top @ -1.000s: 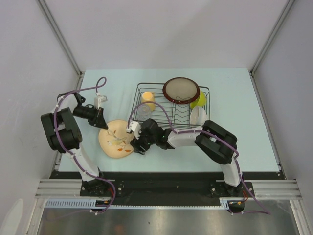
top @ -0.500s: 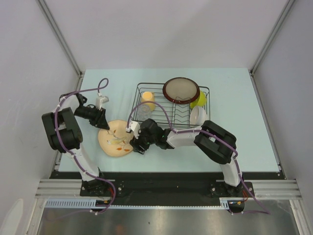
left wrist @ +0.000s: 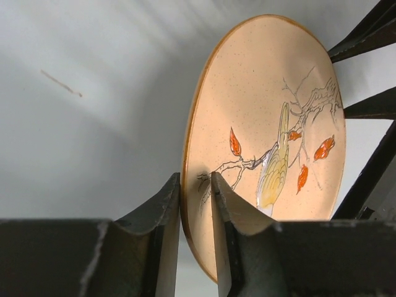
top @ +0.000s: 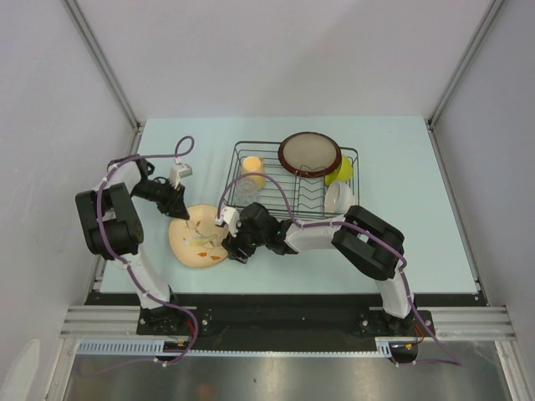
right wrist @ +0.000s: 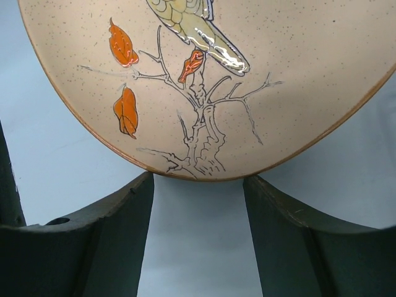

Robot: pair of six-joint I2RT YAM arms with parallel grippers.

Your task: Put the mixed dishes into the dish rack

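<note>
Left end effector (left wrist: 195, 180) straddles plate (left wrist: 272, 93) rim; right end effector (right wrist: 198, 185) gapes.

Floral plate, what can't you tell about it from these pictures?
- Left wrist: the beige floral-patterned plate has its lower rim hidden behind the left gripper; whether it pinches or merely straddles the rim is unclear.
- Right wrist: the plate's upper part is cut off by the frame's top edge.
- Top view: the right gripper covers part of its rim.
</note>
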